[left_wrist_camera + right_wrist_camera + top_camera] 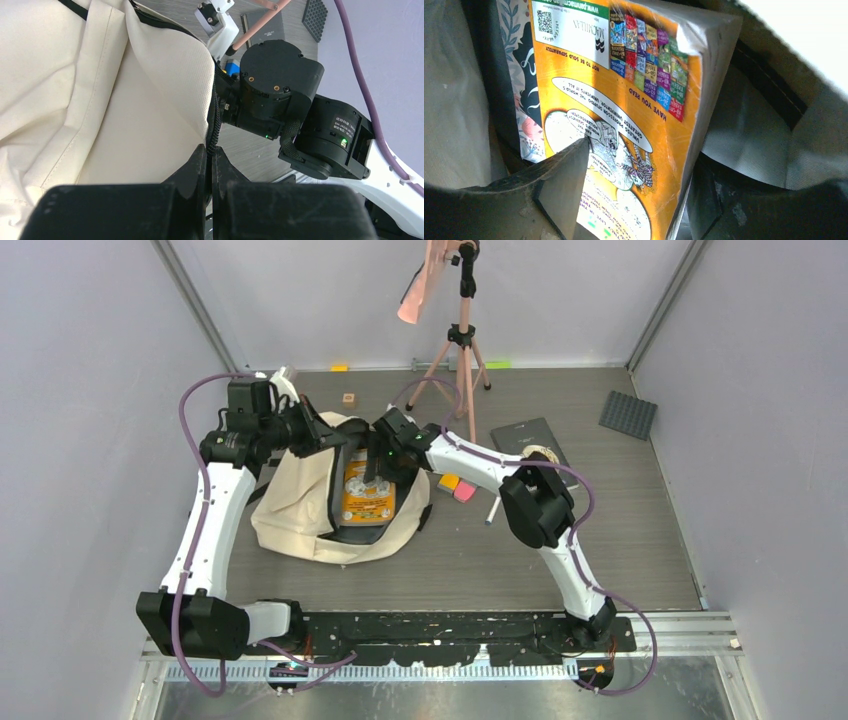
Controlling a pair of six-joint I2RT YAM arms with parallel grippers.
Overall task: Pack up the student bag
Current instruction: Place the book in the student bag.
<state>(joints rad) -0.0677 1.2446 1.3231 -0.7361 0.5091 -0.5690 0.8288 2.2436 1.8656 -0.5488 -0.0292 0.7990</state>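
The student bag (300, 505), a large cream canvas backpack, lies open left of the table's middle. My left gripper (325, 435) is shut on the black zip edge of the student bag (125, 100) and holds the mouth up. In the left wrist view the fingers (200, 165) pinch that zip between them. An orange book (368, 495) lies inside the opening. My right gripper (378, 455) reaches into the bag over it. In the right wrist view my right gripper (644, 160) stands open, one finger over the orange book's (624, 100) cover, the other beside its page edge. Grey lining (754, 135) surrounds it.
A floral-covered book (521, 75) lies under the orange one. Right of the bag are a pink eraser and orange block (457, 487), a pen (492, 510), a black notebook (535, 445) and a grey studded plate (628, 415). A tripod (462, 340) stands behind.
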